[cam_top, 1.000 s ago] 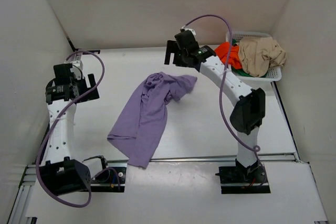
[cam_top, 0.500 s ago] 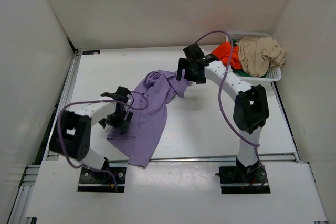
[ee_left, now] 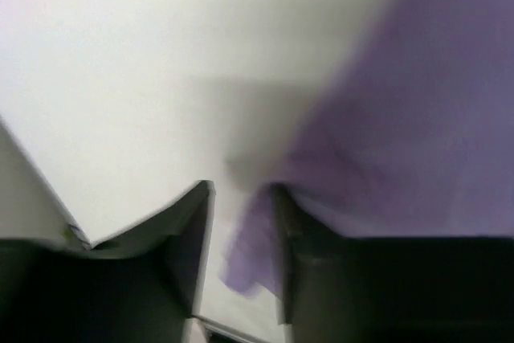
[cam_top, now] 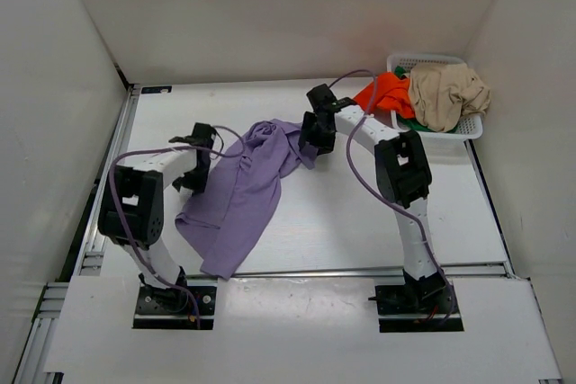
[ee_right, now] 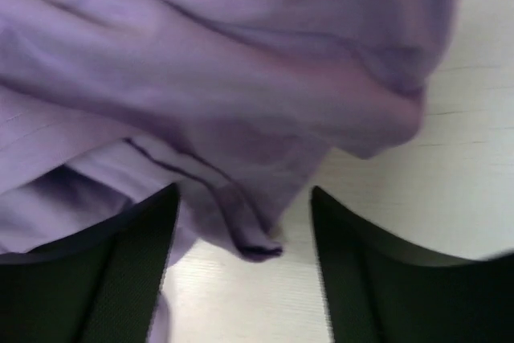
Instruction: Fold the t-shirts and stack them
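A lavender t-shirt point(cam_top: 243, 195) lies crumpled and stretched out on the white table. My left gripper point(cam_top: 200, 157) is low at its left edge. In the left wrist view the jaws point(ee_left: 241, 198) stand partly apart with a flap of the lavender cloth point(ee_left: 418, 134) between them, against the right finger. My right gripper point(cam_top: 312, 132) is down at the shirt's upper right corner. Its jaws point(ee_right: 245, 202) are wide apart around a hem fold of the lavender cloth point(ee_right: 241, 62). The orange-red t-shirt point(cam_top: 385, 96), beige t-shirt point(cam_top: 447, 94) and a bit of green t-shirt point(cam_top: 409, 121) sit heaped at the back right.
A white mesh basket point(cam_top: 468, 129) at the back right corner holds the other shirts. White walls close in the table on three sides. A metal rail point(cam_top: 360, 269) runs along the near edge in front of the arm bases.
The left arm swung in from the far left to the shirt's left edge and its jaws narrowed. The right arm came down onto the shirt's upper right corner. The shirt shifted slightly left.
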Controlling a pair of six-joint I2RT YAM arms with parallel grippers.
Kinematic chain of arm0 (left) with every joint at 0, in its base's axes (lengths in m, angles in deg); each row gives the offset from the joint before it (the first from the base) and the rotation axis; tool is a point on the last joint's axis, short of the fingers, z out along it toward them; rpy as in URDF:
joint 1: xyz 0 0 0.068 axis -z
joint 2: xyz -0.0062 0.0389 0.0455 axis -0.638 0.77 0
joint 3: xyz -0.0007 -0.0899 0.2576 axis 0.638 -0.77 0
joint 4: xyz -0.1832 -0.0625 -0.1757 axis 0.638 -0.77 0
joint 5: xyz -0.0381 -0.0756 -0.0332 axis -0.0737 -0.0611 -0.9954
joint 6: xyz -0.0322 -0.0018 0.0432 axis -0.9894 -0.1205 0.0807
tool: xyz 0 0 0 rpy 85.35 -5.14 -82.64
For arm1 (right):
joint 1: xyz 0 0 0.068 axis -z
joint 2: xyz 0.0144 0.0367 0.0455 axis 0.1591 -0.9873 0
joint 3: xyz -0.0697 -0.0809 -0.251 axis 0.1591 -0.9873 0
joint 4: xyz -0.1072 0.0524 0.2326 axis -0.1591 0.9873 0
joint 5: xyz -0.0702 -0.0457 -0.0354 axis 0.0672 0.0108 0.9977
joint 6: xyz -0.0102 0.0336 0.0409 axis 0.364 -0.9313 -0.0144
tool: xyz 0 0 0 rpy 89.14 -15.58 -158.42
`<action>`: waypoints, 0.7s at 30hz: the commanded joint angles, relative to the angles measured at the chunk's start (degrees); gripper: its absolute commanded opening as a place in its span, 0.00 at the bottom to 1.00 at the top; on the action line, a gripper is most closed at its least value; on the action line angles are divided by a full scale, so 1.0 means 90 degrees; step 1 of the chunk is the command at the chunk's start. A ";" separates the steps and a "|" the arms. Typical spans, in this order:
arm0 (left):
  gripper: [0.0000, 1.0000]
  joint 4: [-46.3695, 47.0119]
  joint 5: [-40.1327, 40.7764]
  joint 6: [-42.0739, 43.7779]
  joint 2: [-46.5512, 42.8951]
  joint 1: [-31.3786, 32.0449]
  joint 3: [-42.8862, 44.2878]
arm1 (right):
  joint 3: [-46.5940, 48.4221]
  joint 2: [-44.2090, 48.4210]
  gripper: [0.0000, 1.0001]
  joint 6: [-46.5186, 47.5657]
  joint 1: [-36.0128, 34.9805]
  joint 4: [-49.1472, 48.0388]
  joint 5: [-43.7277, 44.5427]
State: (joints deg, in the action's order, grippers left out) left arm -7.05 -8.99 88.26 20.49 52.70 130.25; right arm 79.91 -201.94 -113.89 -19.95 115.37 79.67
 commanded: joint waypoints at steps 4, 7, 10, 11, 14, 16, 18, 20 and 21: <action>0.85 0.0270 -0.0363 -0.0050 -0.1169 -0.0348 0.0785 | -0.0250 -0.0002 0.25 -0.0305 -0.0145 -0.0208 -0.0717; 0.91 -0.0431 -0.1563 -0.0050 -0.1913 -0.0036 0.0541 | -0.0746 0.0378 0.00 -0.0442 -0.0087 -0.0276 -0.0883; 0.90 -0.1565 -0.2523 -0.0050 -0.2060 0.0335 0.0054 | -0.1226 0.1341 0.00 -0.0501 -0.0087 -0.0345 -0.0884; 0.89 -0.1693 -0.2582 -0.0050 -0.2060 0.0452 -0.0112 | -0.1537 0.1597 0.00 -0.0501 -0.0087 -0.0345 -0.0700; 0.89 -0.1694 -0.2330 -0.0050 -0.1982 0.0989 -0.0660 | -0.2075 0.2797 0.00 -0.0559 -0.0087 -0.0345 -0.0338; 0.89 -0.1538 -0.2270 -0.0050 -0.1729 0.1330 -0.0777 | -0.2486 0.3674 0.00 -0.0559 -0.0087 -0.0170 0.0013; 0.89 -0.1431 -0.2115 -0.0050 -0.1476 0.1497 -0.0778 | -0.2564 0.4156 0.00 -0.0559 -0.0028 0.0298 0.0073; 0.89 -0.1352 -0.2114 -0.0050 -0.1280 0.1625 -0.0778 | -0.2565 0.4752 0.00 -0.0618 -0.0028 0.0804 0.0131; 0.89 -0.1352 -0.2210 -0.0050 -0.1105 0.1712 -0.0778 | -0.2623 0.5073 0.00 -0.0811 -0.0028 0.0962 0.0132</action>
State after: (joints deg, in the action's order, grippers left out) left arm -20.08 -27.68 87.85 9.93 66.85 122.49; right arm 57.18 -161.39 -118.91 -20.51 116.51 78.89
